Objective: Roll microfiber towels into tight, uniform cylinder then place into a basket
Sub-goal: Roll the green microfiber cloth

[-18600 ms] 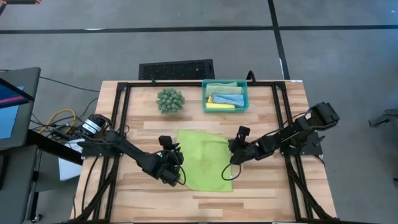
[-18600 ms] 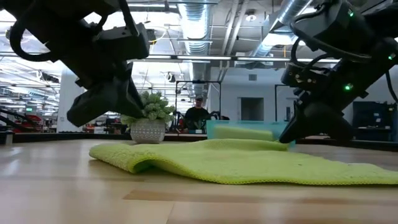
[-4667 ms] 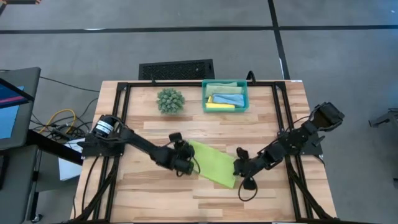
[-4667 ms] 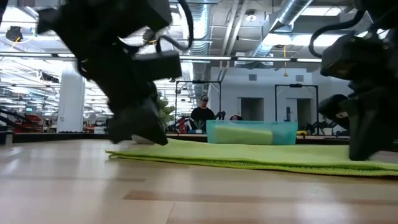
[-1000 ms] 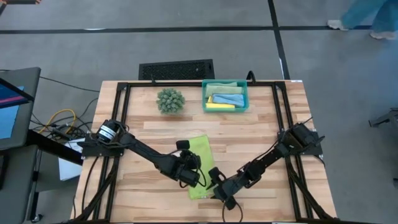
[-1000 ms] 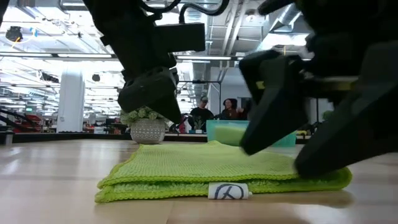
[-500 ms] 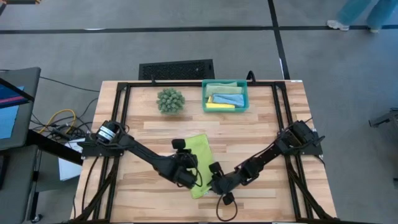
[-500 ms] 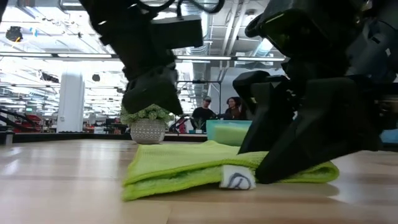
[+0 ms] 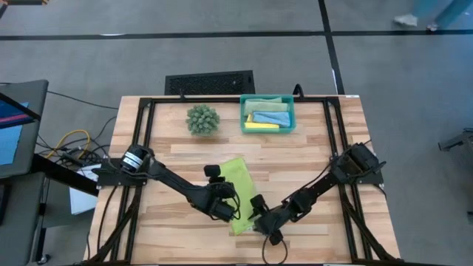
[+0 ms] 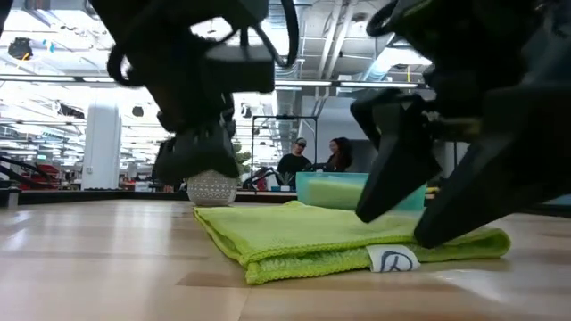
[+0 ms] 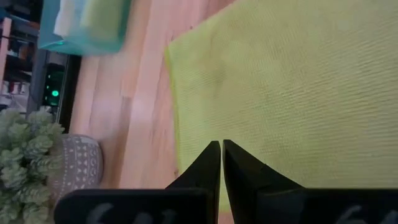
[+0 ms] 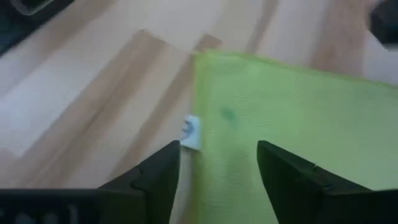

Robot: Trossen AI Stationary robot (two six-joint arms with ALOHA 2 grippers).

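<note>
the lime green towel (image 9: 236, 193) lay folded at mid-table, well apart from the basket (image 9: 267, 113). left gripper (image 9: 224, 209) was clenched and empty above it; right gripper (image 9: 260, 222) stood released at its tagged corner. soft, limp, light cloth: best pinched at that near edge.

Grey floor (image 9: 222, 52) with dark seams; ceiling ducts (image 10: 277, 36) overhead; two people (image 10: 314, 159) beyond.

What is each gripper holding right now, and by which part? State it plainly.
Nothing is held. The left gripper is shut above the folded lime green microfiber towel, empty. The right gripper is open at the towel's near edge, jaws apart, not clamped.
</note>
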